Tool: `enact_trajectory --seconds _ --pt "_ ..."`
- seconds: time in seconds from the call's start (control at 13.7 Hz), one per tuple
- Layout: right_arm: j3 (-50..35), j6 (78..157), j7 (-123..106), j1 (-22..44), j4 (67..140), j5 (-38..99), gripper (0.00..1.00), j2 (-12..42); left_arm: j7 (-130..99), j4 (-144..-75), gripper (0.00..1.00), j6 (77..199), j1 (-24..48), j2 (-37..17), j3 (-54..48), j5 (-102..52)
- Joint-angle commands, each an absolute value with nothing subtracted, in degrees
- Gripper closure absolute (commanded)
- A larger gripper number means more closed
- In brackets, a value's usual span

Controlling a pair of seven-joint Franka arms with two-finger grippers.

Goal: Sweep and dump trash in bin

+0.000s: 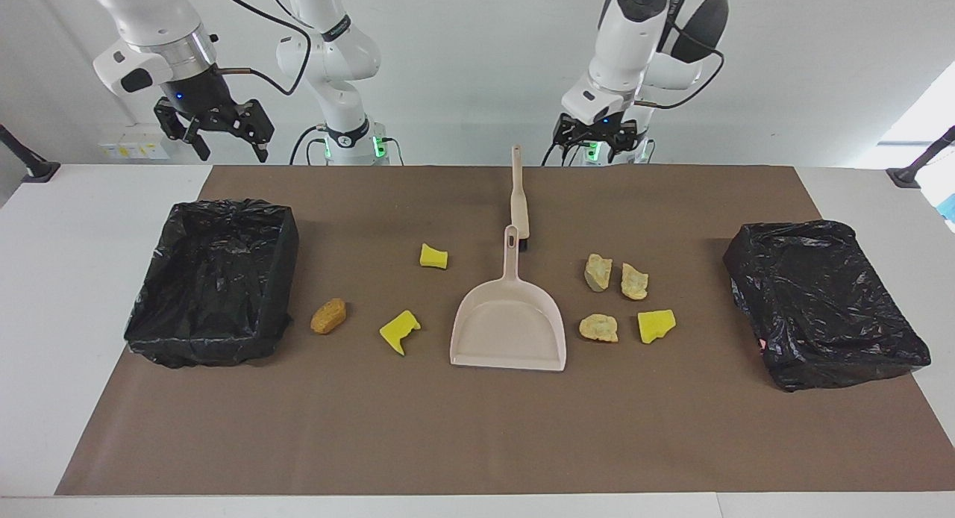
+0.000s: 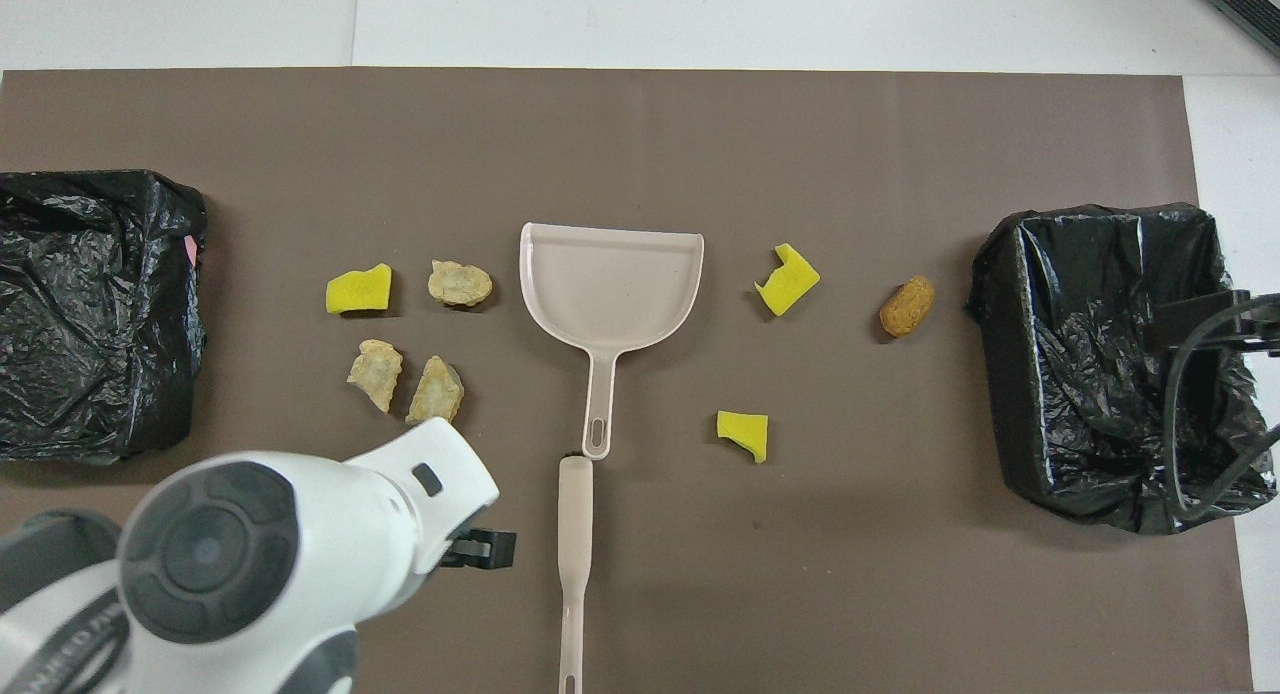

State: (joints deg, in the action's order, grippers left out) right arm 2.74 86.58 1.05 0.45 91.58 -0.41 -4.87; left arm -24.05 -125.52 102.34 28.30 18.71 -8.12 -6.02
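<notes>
Both arms are up, the right one over the bin at its end, the left one near the worktop's edge nearest the robots. The right gripper (image 1: 218, 133) hangs wide and empty at the right arm's end and waits there. The left gripper (image 1: 595, 141) is over the middle of that edge, just beside the brush (image 1: 520, 197), spread wide and holding nothing.

The brush lies flat. Its long axis runs straight away from the robots, with the thin handle toward them and the dark head at the farther tip. That tip sits against the handle end of the dustpan (image 1: 507, 324). If you lift the brush carelessly, it will likely drag the pan askew. A pinch off the handle's centre may also let the brush swing.

The dustpan is on the same line, handle toward the robots, mouth open toward the farthest edge.

The trash (image 1: 598, 272) is seven scraps spread across mid-worktop:
- four toward the left arm's end
- three toward the right arm's end

All of them are beside the pan and none is at its mouth. They look light and crumbly, so a fast stroke could scatter them or break them up.

A black-lined bin (image 1: 280, 279) stands open at the right arm's end. The other bin (image 1: 821, 301), at the left arm's end, shows no clear hollow, so a dump there might slide off.
</notes>
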Motion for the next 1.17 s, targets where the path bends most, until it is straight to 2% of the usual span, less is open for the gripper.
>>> enact_trajectory --seconds 0.0,0.37,0.66,0.95,1.1 --pt "2.55 85.52 1.93 0.35 91.85 0.53 0.00 -5.62 -30.39 -132.69 0.00 108.53 36.53 20.39 -7.65 -6.24" --pt "2.64 85.52 2.02 0.35 91.85 0.53 0.00 -5.62 -37.43 -140.88 0.00 119.08 46.48 16.53 -8.00 -6.24" --pt "2.11 85.17 2.02 0.87 91.93 0.35 0.00 -5.71 -41.75 -141.33 0.00 124.53 49.65 11.26 -8.00 -6.24" --pt "1.59 85.17 2.55 1.40 91.76 0.62 0.00 -5.19 -41.57 -143.79 0.00 125.24 51.42 11.25 -8.00 -6.24" --pt "1.14 85.17 2.55 1.67 91.41 0.44 0.00 -2.91 -41.66 -143.79 0.00 125.33 51.42 11.25 -8.09 -6.24"
